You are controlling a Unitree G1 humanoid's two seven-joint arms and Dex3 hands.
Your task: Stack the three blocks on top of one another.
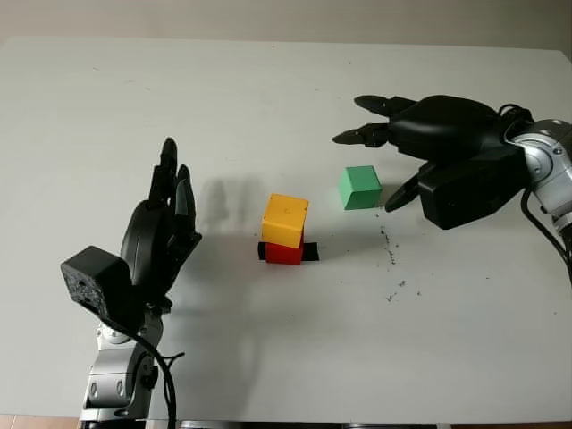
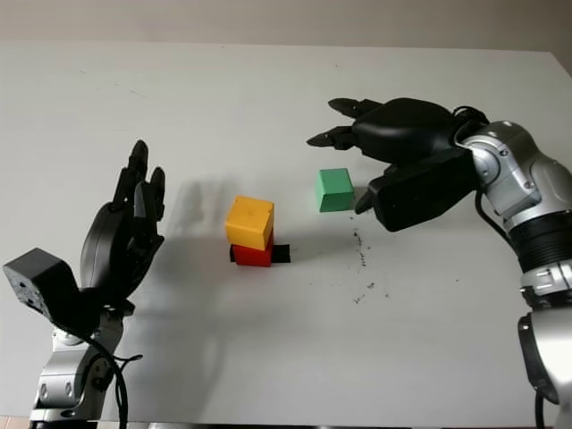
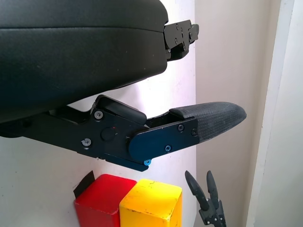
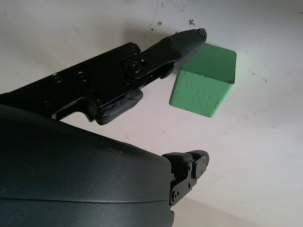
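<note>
A yellow block [image 1: 285, 220] sits on a red block [image 1: 284, 253] near the table's middle, slightly skewed on it. A green block [image 1: 359, 187] stands alone on the table to their right. My right hand [image 1: 371, 161] is open and hovers at the green block, its two long fingers above and behind it and its thumb [image 1: 398, 198] at the block's right side. In the right wrist view the thumb tip is right at the green block [image 4: 203, 80]; contact is unclear. My left hand [image 1: 174, 179] is open and upright, left of the two stacked blocks and apart from them.
The white table [image 1: 268, 89] extends well beyond the blocks. A black tape patch [image 1: 310, 252] lies under the red block. Dark specks [image 1: 391, 259] mark the surface right of the stack. The table's far edge runs along the top.
</note>
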